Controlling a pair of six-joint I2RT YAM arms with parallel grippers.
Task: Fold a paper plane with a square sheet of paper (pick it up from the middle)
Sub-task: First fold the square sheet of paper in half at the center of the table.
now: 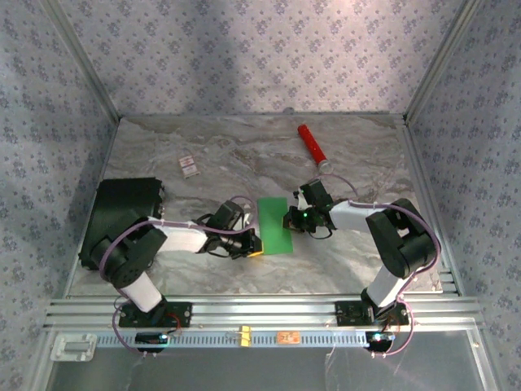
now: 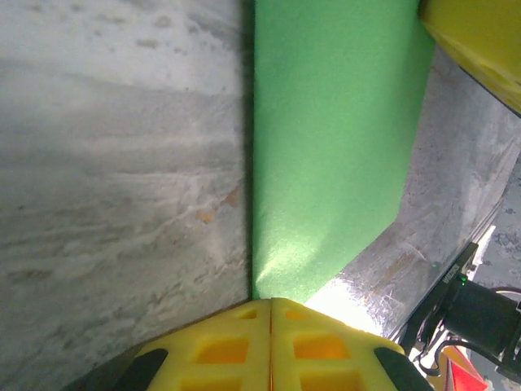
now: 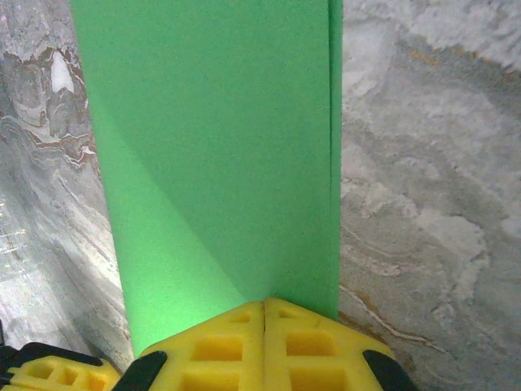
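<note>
On the marbled table (image 1: 212,163), the square sheet of paper (image 1: 274,224) is seen in the middle, folded once into a rectangle. Nose and wing folds are judged still to be made. Its edges are touched by the left gripper (image 2: 270,303) and right gripper (image 3: 264,303), both clenched; a pinch cannot be confirmed.

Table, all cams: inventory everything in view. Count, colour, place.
square sheet of paper: 1, bright green, folded to a rectangle, mid-table between the grippers
red cylinder: 1, red, far side, right of centre
small card: 1, white with red, far side, left of centre
black flat box: 1, black, left edge
table: 1, grey marble
left gripper: 1, yellow fingers, shut, at the paper's near-left corner
right gripper: 1, yellow fingers, shut, at the paper's right edge
</note>
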